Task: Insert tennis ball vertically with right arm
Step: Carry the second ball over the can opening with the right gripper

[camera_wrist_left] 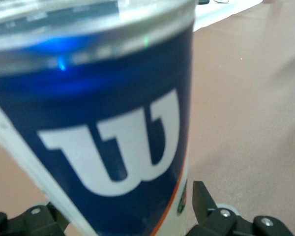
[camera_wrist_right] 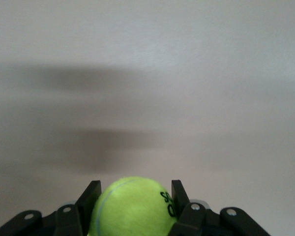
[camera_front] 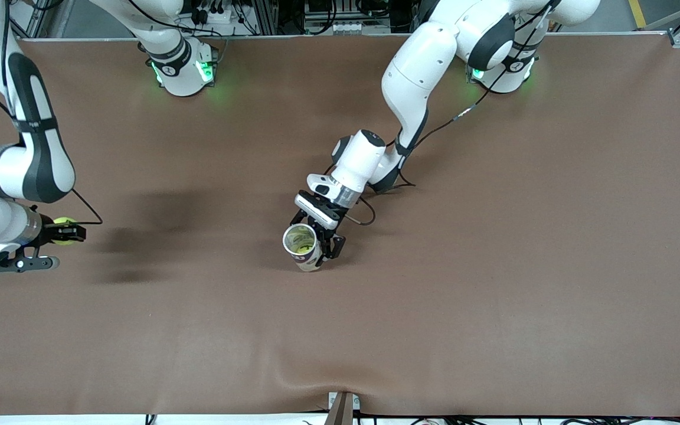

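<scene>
A yellow-green tennis ball (camera_front: 64, 226) sits between the fingers of my right gripper (camera_front: 66, 231), which is shut on it at the right arm's end of the table. In the right wrist view the ball (camera_wrist_right: 132, 209) fills the gripper (camera_wrist_right: 135, 185), with both black pads against its sides. A blue and white ball can (camera_front: 303, 248) stands mouth up in the middle of the table, and something yellow-green shows inside it. My left gripper (camera_front: 320, 239) is open around the can (camera_wrist_left: 103, 142). One of its fingers (camera_wrist_left: 200, 196) stands just clear of the can's wall; the other is hidden.
The brown table cover (camera_front: 493, 265) spreads bare between the ball and the can, with a ridge at its edge nearest the front camera. Both arm bases (camera_front: 183, 68) stand along the farthest edge. A metal bracket (camera_front: 343, 407) sits at the near edge.
</scene>
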`<state>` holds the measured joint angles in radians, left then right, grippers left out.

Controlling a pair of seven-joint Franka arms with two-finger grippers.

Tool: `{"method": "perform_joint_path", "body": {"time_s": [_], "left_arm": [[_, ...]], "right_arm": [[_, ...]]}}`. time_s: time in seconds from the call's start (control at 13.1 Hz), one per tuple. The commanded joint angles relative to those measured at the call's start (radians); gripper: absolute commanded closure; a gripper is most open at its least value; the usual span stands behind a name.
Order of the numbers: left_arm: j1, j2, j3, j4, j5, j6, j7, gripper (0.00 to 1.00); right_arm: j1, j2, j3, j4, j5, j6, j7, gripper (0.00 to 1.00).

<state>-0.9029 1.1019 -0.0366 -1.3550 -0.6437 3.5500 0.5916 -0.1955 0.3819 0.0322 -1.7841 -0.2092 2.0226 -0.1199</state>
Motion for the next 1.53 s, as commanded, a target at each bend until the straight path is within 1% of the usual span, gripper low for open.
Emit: {"method": "perform_joint_path", "body": {"time_s": [0.0, 0.08, 0.23, 0.38, 0.54, 0.61, 0.77, 0.92, 0.99, 1.15, 1.3, 1.45], "left_arm": [[-0.001, -0.037, -0.011, -0.041, -0.024, 0.003, 0.0, 0.0], [-0.001, -0.037, -0.011, -0.041, -0.024, 0.003, 0.0, 0.0], [0.001, -0.037, -0.011, -0.041, -0.024, 0.003, 0.0, 0.0], [0.001, -0.037, -0.011, -0.041, -0.024, 0.003, 0.0, 0.0], [0.001, -0.037, -0.011, -0.041, -0.024, 0.003, 0.0, 0.0], [0.001, -0.039, -0.011, -0.041, -0.024, 0.003, 0.0, 0.0], [0.001, -0.039, -0.011, -0.042, -0.024, 0.003, 0.0, 0.0], [0.001, -0.04, -0.011, -0.042, -0.024, 0.003, 0.0, 0.0], [0.001, -0.04, -0.011, -0.044, -0.024, 0.003, 0.0, 0.0], [0.001, -0.04, -0.011, -0.044, -0.024, 0.003, 0.0, 0.0], [0.001, -0.04, -0.011, -0.044, -0.024, 0.003, 0.0, 0.0], [0.001, -0.04, -0.011, -0.044, -0.024, 0.003, 0.0, 0.0]], "right_arm": [[0.098, -0.028, -0.003, 0.096, 0.056, -0.192, 0.135, 1.0], [0.135, -0.025, -0.003, 0.15, 0.08, -0.265, 0.19, 1.0], [0.21, -0.023, -0.005, 0.221, 0.143, -0.35, 0.297, 1.0], [0.279, -0.02, -0.005, 0.291, 0.215, -0.399, 0.425, 1.0], [0.367, -0.014, -0.005, 0.319, 0.275, -0.398, 0.598, 1.0], [0.404, -0.003, -0.005, 0.336, 0.289, -0.389, 0.69, 1.0], [0.467, 0.043, -0.005, 0.435, 0.31, -0.381, 0.84, 1.0], [0.516, 0.081, -0.005, 0.511, 0.327, -0.361, 0.966, 1.0], [0.546, 0.093, -0.005, 0.531, 0.327, -0.325, 1.033, 1.0], [0.603, 0.124, -0.006, 0.542, 0.327, -0.204, 1.141, 1.0], [0.654, 0.181, -0.009, 0.571, 0.321, -0.109, 1.215, 1.0], [0.685, 0.242, -0.014, 0.63, 0.307, -0.088, 1.279, 1.0]]}}
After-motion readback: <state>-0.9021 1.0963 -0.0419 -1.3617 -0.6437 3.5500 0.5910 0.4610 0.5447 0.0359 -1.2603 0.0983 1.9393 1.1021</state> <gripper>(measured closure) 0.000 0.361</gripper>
